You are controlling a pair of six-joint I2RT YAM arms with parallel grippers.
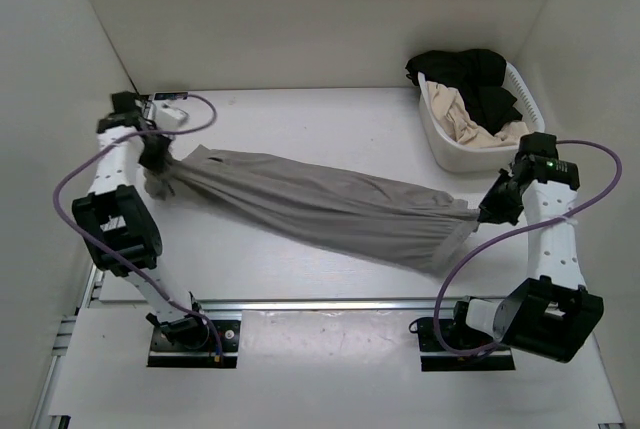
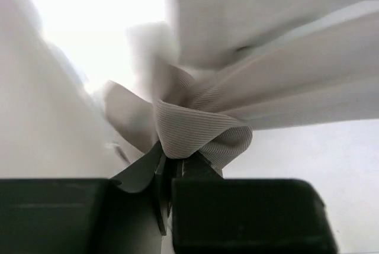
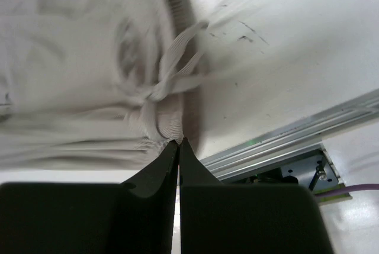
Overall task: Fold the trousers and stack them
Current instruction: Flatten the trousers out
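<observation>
The long grey-taupe thin-fabric trousers [image 1: 330, 204] are stretched from centre-left to lower right in the top view. The left gripper [image 2: 172, 168] is pinched shut on their ribbed hem [image 2: 201, 132], the right gripper [image 3: 179, 144] on the drawstring waistband [image 3: 169, 118]. Tension should be shared evenly, so the cloth is laid flat.

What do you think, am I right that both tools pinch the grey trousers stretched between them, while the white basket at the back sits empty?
Not quite: the basket is not empty. The top view shows a black garment and a beige garment in it. Otherwise yes, the left tool and right tool both pinch the trousers stretched between them.
</observation>
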